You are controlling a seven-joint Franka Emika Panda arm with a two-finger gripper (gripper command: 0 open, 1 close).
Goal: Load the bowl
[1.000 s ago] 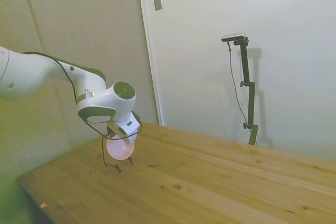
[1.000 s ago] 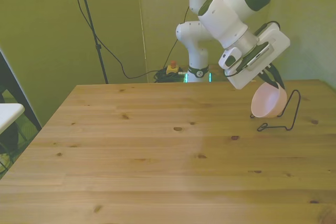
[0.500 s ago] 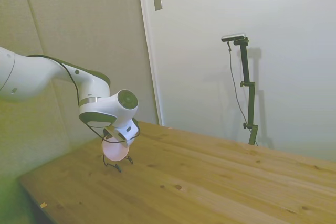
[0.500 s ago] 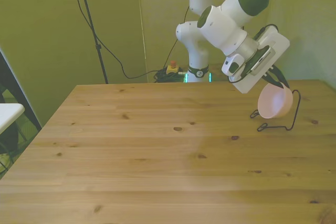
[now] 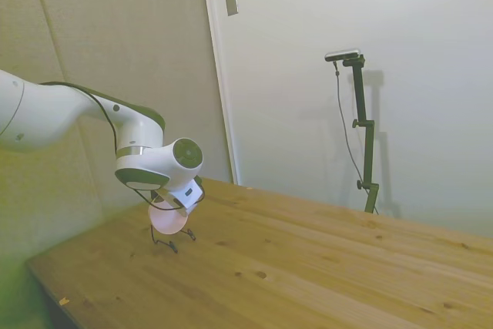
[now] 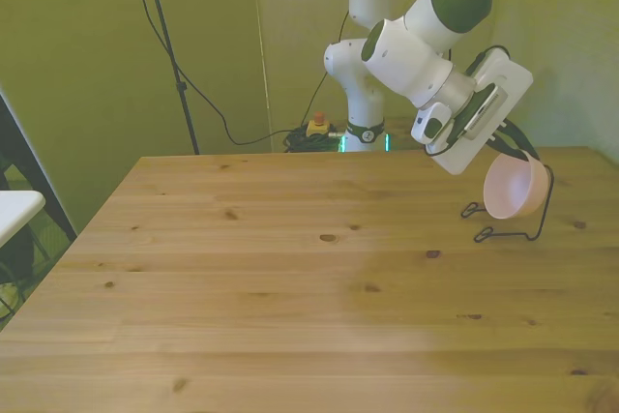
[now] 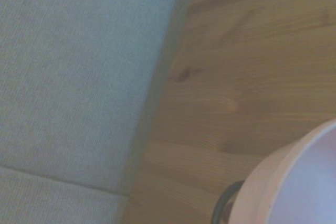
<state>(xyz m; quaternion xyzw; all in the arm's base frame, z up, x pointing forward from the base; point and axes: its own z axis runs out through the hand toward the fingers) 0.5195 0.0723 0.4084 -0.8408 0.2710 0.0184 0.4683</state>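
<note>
**Easing one tilted bowl into one wire rack**

Gripping the bowl [image 6: 511, 189] by its upper rim with the fingers [image 6: 513, 142], closed narrow on that edge as far as the front view is showing. Hanging the bowl directly beneath the fingers, tipped onto its side rather than sitting flat, with the pale pink open inside facing the front camera. Carrying it clear of the bench [image 6: 290, 287], over the far corner on the front view's right.

Hovering right at the thin dark wire rack [image 6: 535, 231]: overlapping the rack's upright loop in the front view, with the rack's feet lying just below the bowl's lowest edge. Showing the same in the side view, the bowl [image 5: 171, 219] sitting just above the rack's base wires [image 5: 171, 246]. Not making clear, from any view, whether the bowl is touching the wire or stopping just short of it. Catching only a slice of the rim [image 7: 294, 182] in the wrist view, with a bit of dark wire [image 7: 223, 205] just beside it and bare wood [image 7: 252, 77] beyond.

Judging the coming move as turning on a short drop: rack lying straight below and slightly behind the fingers, bowl's outer back needing to be leaning against the upright loop before letting go.

Counting one bowl, one rack, one arm.
</note>
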